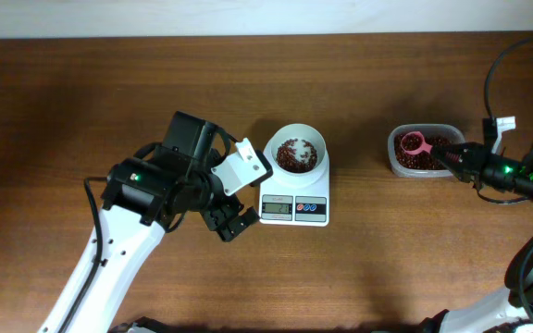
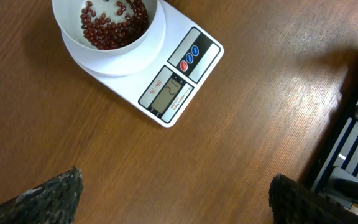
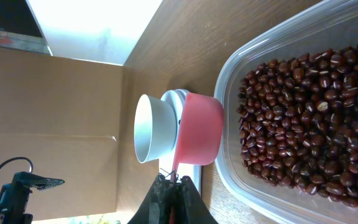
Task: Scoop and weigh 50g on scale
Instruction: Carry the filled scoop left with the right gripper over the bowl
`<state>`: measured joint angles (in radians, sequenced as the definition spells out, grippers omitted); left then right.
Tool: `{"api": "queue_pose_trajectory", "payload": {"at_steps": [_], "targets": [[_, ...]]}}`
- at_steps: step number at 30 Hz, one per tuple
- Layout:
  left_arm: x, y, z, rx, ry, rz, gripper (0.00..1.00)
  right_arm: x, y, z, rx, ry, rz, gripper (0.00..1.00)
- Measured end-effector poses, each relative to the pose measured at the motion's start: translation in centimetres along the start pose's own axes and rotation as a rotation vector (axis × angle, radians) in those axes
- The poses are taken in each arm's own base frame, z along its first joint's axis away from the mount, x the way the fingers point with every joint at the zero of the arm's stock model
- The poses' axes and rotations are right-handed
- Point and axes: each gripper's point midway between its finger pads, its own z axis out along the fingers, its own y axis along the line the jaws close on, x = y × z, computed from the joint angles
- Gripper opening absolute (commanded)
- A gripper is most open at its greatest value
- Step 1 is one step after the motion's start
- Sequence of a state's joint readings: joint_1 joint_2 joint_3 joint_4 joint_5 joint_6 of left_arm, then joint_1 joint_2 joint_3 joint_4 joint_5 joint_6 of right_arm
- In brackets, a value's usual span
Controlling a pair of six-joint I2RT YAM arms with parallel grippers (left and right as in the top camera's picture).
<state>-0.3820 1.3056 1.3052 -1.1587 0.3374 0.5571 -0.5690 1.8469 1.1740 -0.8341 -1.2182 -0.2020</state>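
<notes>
The small white rectangular plastic scale [image 1: 294, 209] sits centred on the wood-grain table [image 1: 63, 92]. Its round white bowl [image 1: 299, 154] holds glossy red beans [image 2: 114, 22]. The left gripper [image 2: 174, 180] stands wide apart nearby. The right gripper [image 3: 174, 186] is clamped on a smooth pink plastic scoop [image 3: 201, 137] over the clear tub [image 3: 227, 93].

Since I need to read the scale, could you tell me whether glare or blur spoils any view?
Overhead: evenly lit, but the scale display is too small to read. Left wrist: scale sharp, digits legible, fingers blurred in lower corners. Right wrist: sideways, washed out at top, beans sharp.
</notes>
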Motion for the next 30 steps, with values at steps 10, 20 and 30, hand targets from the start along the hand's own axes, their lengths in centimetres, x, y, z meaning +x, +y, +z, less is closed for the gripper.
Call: {"api": "queue_pose_trajectory", "payload": {"at_steps": [10,20,30], "targets": [[0.0,0.0,0.0,0.000,0.000,0.000,0.99,0.3,0.1,0.0,-0.002,0.008,0.011,0.04],[0.0,0.0,0.0,0.000,0.000,0.000,0.99,0.1,2.8,-0.2,-0.157,-0.017,0.044,0.04],[0.0,0.0,0.0,0.000,0.000,0.000,0.99,0.2,3.4,0.1,-0.187,-0.010,0.047,0.04]]}}
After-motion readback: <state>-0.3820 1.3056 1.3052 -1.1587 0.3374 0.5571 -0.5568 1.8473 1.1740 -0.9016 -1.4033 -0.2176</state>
